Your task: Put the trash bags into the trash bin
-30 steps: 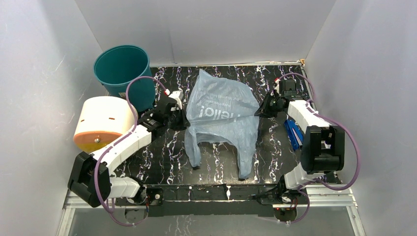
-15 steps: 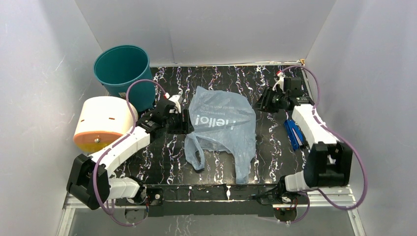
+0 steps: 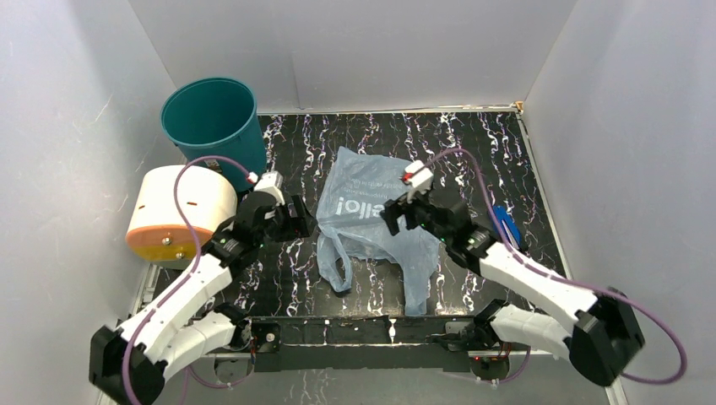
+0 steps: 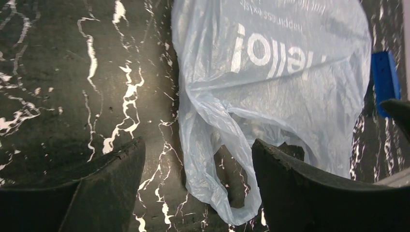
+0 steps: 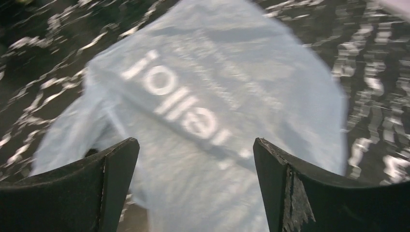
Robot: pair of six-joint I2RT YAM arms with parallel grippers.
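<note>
Poised to grab the bag (image 3: pixel 371 211) mid-table, left gripper (image 4: pixel 196 150) and right gripper (image 5: pixel 193 145) both spread, empty. Next: pinch, lift, carry to the bin (image 3: pixel 211 118) at the table's far-left corner.

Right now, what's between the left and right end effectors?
The trash bag, its lettered middle, lying on the table; top external view shows it. The left end effector and right end effector are open, holding nothing.
</note>
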